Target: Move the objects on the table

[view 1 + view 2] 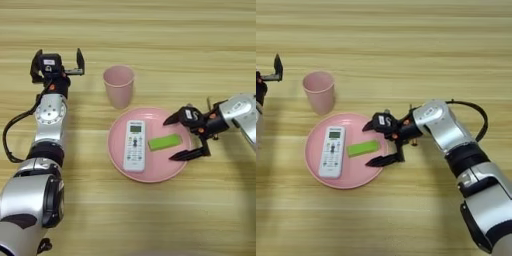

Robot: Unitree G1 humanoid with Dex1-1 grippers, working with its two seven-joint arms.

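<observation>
R hand point(372, 145) sits low over the right rim of the pink plate point(117, 159), fingers spread wide apart, one tip above and one below the end of the green block point(164, 142). Not touching it yet, as far as I can tell; the gap looks lined up w/ the block's short end, so prob. set for a pinch from the side.

Block lies flat on the plate, slightly tilted, just beside a white remote point(134, 145) that rests lengthwise on the plate's left half. The two are close but apart, which leaves too little room for a finger w/o knocking the remote.

Pink cup point(119, 86) stands upright on the wooden surface point(150, 30), just behind the plate's far rim, mouth up, nothing visible in it.

L hand point(57, 64) is parked well to the left of the cup, fingers apart, holding nothing; arm stretched along the left edge, clear of the work area.

Risk, imo: block slides on the smooth plate when pinched.
</observation>
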